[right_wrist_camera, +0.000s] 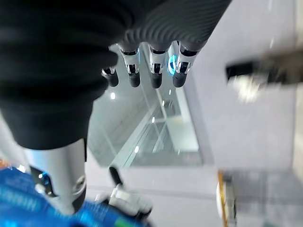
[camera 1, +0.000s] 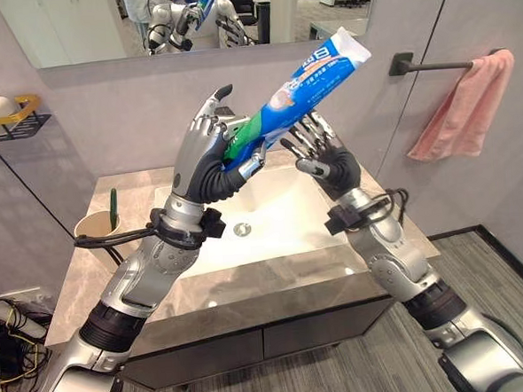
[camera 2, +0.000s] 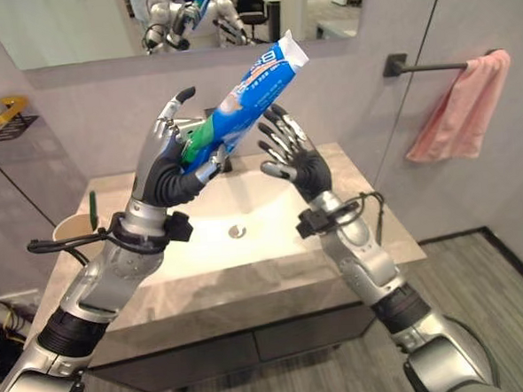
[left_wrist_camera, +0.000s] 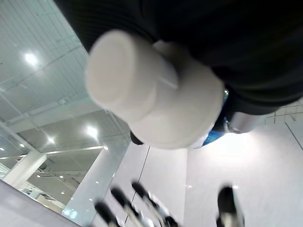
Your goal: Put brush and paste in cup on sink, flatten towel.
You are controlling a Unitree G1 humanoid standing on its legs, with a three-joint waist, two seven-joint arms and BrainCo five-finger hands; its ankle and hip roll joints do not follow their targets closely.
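My left hand [camera 1: 197, 155] is raised above the sink [camera 1: 285, 226], curled round the lower end of a blue, white and green toothpaste tube [camera 1: 316, 73] that slants up to the right. The tube's white cap [left_wrist_camera: 142, 90] sits against that palm. My right hand [camera 1: 329, 163] is open just right of the tube, its fingers [right_wrist_camera: 154, 71] spread and close under it. A beige cup [camera 1: 93, 231] stands at the counter's left end with a green toothbrush [camera 1: 114, 208] upright in it. A pink towel [camera 1: 465, 104] hangs bunched on the end of a black wall bar.
A stone counter [camera 1: 275, 279] surrounds the white basin. A wire shelf [camera 1: 8, 118] with a soap dish is fixed to the wall at upper left. A mirror [camera 1: 82, 25] runs above the sink. A grey wood floor lies to the right.
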